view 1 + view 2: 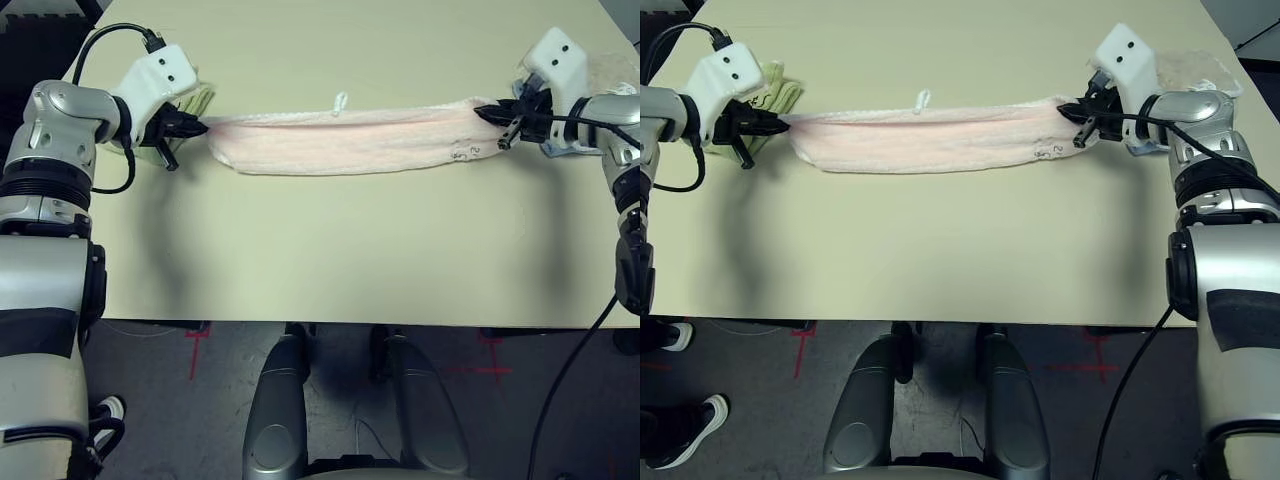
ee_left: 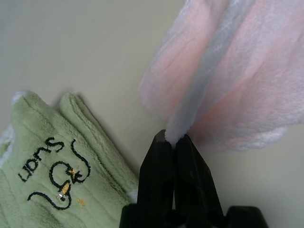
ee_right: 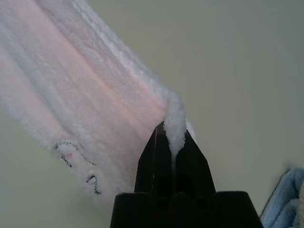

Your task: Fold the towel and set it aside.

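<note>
- Two grippers hold the towel (image 1: 345,143) by its short ends: the left gripper (image 1: 190,127) has its jaws pinching the white trim at the 9 o'clock end, and the right gripper (image 1: 488,113) has its jaws pinching the trim at the 3 o'clock end.
- The towel is stretched in a narrow band over the far half of the table (image 1: 330,260).
- Its long axis runs from 9 to 3 o'clock; the small white tag (image 1: 340,101) points toward 12.
- It looks soft, light and limp, so it will probably sag between the grips.
- The trimmed corners seem the best places to hold.
- A light green towel (image 2: 61,166) lies just beside the left gripper.
</note>
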